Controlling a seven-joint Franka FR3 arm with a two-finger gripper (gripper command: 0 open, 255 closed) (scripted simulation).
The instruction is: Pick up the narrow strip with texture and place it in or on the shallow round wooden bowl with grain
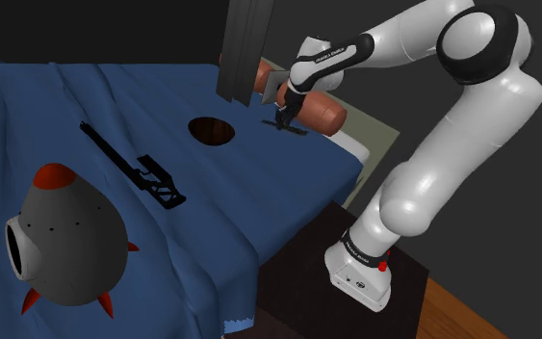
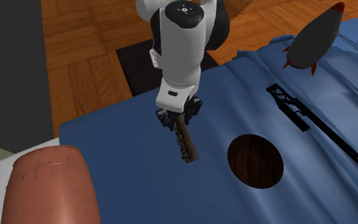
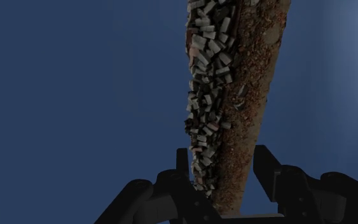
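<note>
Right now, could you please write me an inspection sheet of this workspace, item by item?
Surface: blue cloth, wrinkled, spread over the whole top.
Job's things: narrow textured strip lies apart from the dark round bowl; the bowl holds nothing.
Clutter: long black tool; grey rocket-shaped thing with red fins; reddish-brown bolster at the cloth's edge.
Grippers: gripper is low at one end of the strip; whether it grips the strip cannot be told.
Cables: nothing seen.
Surroundings: wooden floor; dark stand under the arm's base.
</note>
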